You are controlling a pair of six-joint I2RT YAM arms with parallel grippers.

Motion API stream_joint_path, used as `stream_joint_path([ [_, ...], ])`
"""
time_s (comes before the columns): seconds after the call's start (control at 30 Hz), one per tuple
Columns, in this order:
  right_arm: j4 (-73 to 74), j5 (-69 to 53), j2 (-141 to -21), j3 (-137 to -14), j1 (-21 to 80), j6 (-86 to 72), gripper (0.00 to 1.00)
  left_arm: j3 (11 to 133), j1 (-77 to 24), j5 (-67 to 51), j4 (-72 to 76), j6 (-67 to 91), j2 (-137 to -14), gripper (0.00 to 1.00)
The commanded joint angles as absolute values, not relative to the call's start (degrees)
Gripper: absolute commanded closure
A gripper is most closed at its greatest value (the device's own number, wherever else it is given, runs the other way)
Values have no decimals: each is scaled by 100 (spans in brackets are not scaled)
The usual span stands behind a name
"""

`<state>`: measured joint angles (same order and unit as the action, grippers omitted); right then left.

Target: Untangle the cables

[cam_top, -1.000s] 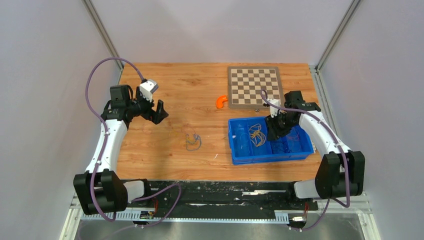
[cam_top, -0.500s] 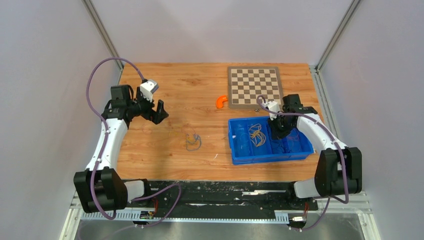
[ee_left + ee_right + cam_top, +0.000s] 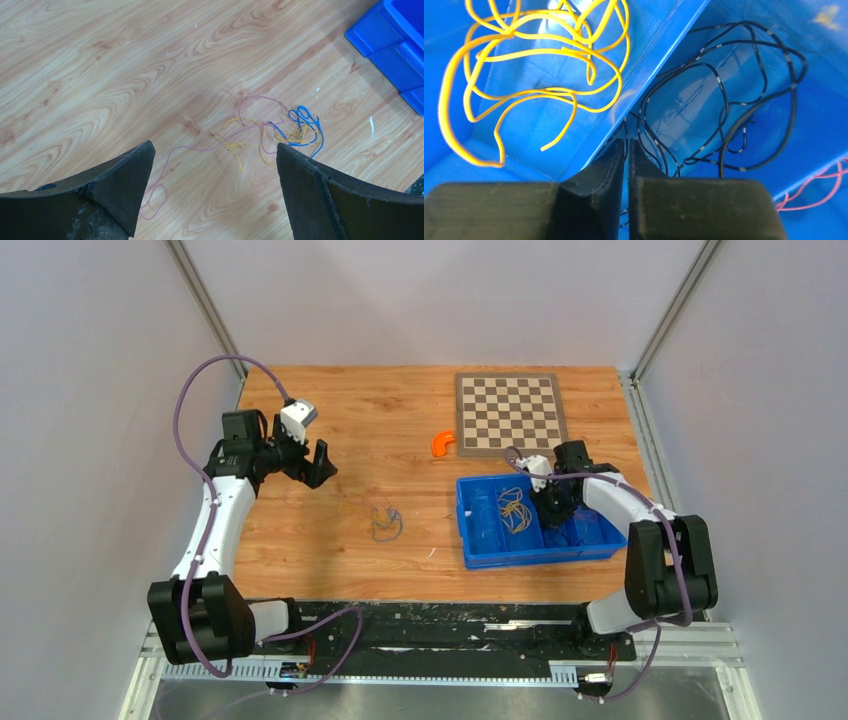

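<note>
The left gripper [image 3: 318, 462] hangs released over the left part of the tabletop [image 3: 330, 400], nearer its left edge than its middle, its two fingers spread wide with nothing between them [image 3: 214, 145]. To its right, about midway across and nearer the near edge, a loose tangle [image 3: 384, 523] of cables lies flat on the wood. The overhead view shows it only as a small smudge, but the left wrist view [image 3: 270, 131] shows a long pinkish strand, a thin yellow one and a blue loop knotted together. How they cross is too fine to make out. Further right, a small curved orange piece [image 3: 441, 443] sits just beside the chessboard [image 3: 508, 412] at the far edge. The blue bin [image 3: 520, 558] stands toward the near right corner, only its corner entering the left wrist view [image 3: 395, 45]. A yellow cable [image 3: 513, 508] coils in one compartment [image 3: 534, 65], cut off at the frame's top. Across a divider [image 3: 659, 65], the right gripper [image 3: 553, 508] reaches down into the bin, its fingers slightly apart and opening, with a strand of the black cable [image 3: 724, 110] by the narrow gap, not pinched. Overhead, the gripper hides this cable. A pink cable [image 3: 819, 197] shows at the right edge, mostly cropped.
</note>
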<state>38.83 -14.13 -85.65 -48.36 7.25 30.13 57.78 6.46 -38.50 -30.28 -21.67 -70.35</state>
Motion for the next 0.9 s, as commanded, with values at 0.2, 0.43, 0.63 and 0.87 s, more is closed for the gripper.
stream_joint_path([
  [0.2, 4790, -1627, -7491, -5713, 751, 3007, 54, 6336, 669, -3411, -3656, -2268, -7267, 0],
  [0.43, 5708, -2723, -7242, -6755, 764, 3113, 24, 6454, 520, -3905, -5014, -4190, -7594, 0],
  [0.63, 5486, -4186, -7678, -7518, 1292, 2278, 20, 6389, 153, -4715, -5647, -5672, -7908, 0],
  [0.87, 4447, -4429, -8743, -7729, 2456, 1622, 22, 5694, -348, -4886, -4943, -7288, -7932, 11],
])
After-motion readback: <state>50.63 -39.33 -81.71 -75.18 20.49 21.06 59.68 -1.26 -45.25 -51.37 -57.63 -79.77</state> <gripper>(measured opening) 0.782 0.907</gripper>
